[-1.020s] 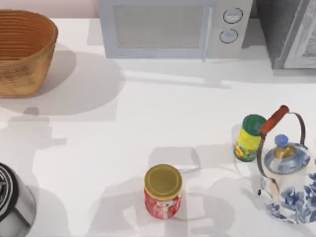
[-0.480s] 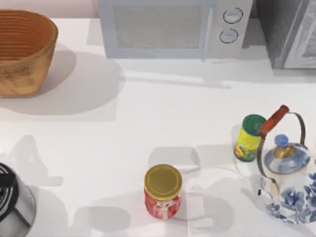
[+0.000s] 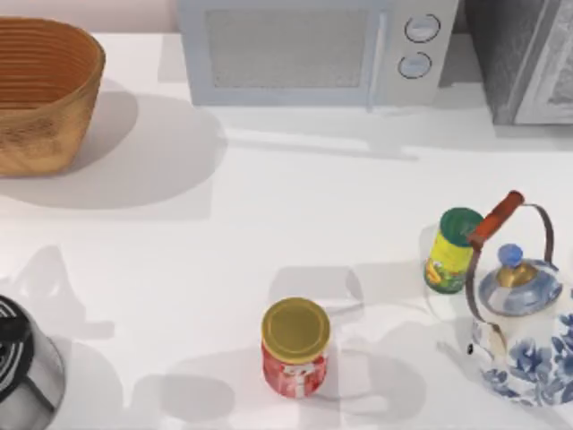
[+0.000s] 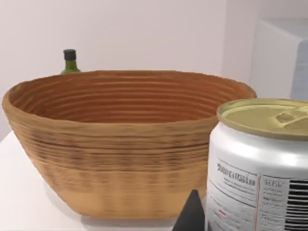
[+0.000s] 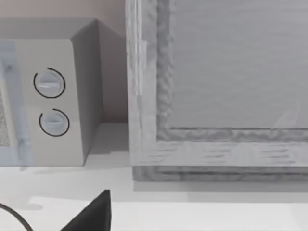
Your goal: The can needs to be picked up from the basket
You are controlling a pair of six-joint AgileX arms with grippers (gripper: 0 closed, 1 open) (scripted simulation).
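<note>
Can (image 4: 260,163) close up, cut off; basket (image 4: 120,144) behind.

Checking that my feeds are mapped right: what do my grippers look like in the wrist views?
Little of them is in frame. The left gripper appears as a plain matte black wedge tapering to a point, with no markings or cables. The right gripper is a similar black, sharp-angled wedge, equally unmarked.

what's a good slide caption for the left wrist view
White-and-red labelled can with dull gold top close to the camera, outside the orange-brown woven wicker basket, a green bottle behind it.
</note>
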